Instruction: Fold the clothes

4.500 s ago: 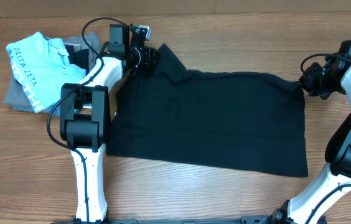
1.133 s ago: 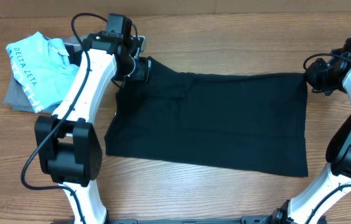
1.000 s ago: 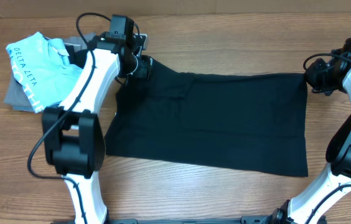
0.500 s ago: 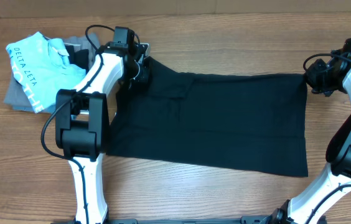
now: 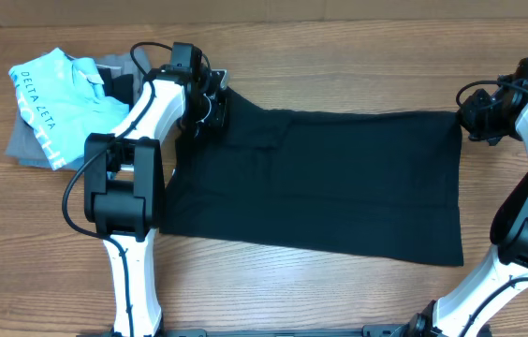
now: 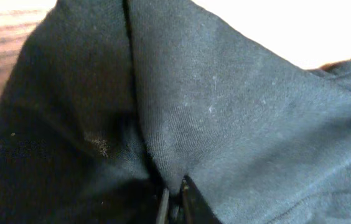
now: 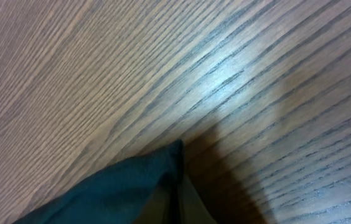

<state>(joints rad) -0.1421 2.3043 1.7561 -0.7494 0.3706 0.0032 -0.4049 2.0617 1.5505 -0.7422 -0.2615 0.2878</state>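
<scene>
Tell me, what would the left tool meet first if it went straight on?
The large black cloth garment: the left tool is shut on a fold of it, and cloth fills the view ahead; what lies beyond is hidden.

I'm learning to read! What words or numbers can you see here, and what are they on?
"DELTA ZETA": white letters on the blue shirt. They are small, so the second word is less sure.
More white letters lower on that shirt: too folded to read.
Black cloth: no words show.
</scene>
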